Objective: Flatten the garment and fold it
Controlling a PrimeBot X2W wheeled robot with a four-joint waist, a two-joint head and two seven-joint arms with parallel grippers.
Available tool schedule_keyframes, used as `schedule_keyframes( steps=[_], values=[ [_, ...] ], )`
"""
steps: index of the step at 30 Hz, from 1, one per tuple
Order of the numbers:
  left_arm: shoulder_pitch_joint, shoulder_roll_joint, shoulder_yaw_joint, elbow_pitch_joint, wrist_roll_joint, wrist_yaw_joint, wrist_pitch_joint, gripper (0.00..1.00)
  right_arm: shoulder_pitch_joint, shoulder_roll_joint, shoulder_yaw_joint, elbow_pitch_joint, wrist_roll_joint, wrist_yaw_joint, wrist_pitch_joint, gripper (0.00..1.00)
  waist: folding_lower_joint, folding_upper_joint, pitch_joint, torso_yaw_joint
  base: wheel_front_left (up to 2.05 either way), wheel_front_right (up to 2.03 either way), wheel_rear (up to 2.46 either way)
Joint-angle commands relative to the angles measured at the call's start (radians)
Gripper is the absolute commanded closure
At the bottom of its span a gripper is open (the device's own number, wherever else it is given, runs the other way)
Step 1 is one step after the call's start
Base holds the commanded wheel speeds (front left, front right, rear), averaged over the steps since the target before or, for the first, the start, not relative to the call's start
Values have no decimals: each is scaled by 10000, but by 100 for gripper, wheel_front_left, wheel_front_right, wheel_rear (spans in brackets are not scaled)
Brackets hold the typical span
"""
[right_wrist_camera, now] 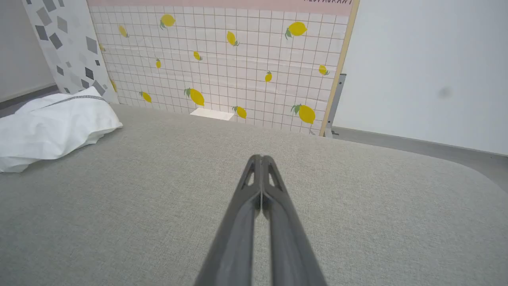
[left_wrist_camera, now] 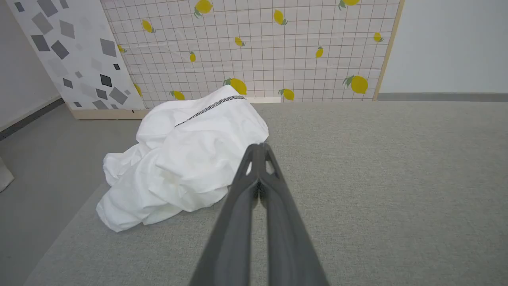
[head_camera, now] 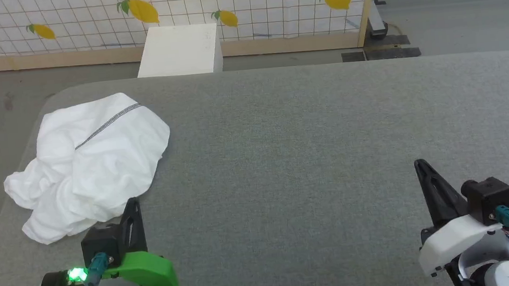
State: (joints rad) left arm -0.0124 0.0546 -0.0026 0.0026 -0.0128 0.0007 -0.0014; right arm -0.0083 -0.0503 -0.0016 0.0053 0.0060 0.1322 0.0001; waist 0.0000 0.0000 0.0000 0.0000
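The garment [head_camera: 88, 163] lies in a crumpled white heap at the head view's upper left, a zigzag seam on top. The left gripper [head_camera: 132, 204] and right gripper [head_camera: 420, 163] are closed tight and empty.

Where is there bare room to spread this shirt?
Bare: the grey surface between the garment and the right gripper, back to the far edge before the white box. Crowded: the left side, where the garment lies bunched ahead of the left gripper.
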Motion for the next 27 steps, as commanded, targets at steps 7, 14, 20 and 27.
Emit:
schedule_keyframes(
  steps=[7, 14, 20, 27],
  values=[
    [124, -43, 26, -26, 128, -7, 14, 100, 83, 1, 16, -53, -60, -15, -1, 100, 0, 0, 0, 0, 0, 0, 0],
    [124, -43, 26, -26, 128, -7, 14, 100, 83, 1, 16, -53, -60, -15, -1, 100, 0, 0, 0, 0, 0, 0, 0],
    [124, -43, 26, -26, 128, -7, 14, 100, 83, 1, 16, -53, -60, -15, -1, 100, 0, 0, 0, 0, 0, 0, 0],
    [124, -43, 26, -26, 128, -7, 14, 100, 83, 1, 16, -53, -60, -15, -1, 100, 0, 0, 0, 0, 0, 0, 0]
  ],
)
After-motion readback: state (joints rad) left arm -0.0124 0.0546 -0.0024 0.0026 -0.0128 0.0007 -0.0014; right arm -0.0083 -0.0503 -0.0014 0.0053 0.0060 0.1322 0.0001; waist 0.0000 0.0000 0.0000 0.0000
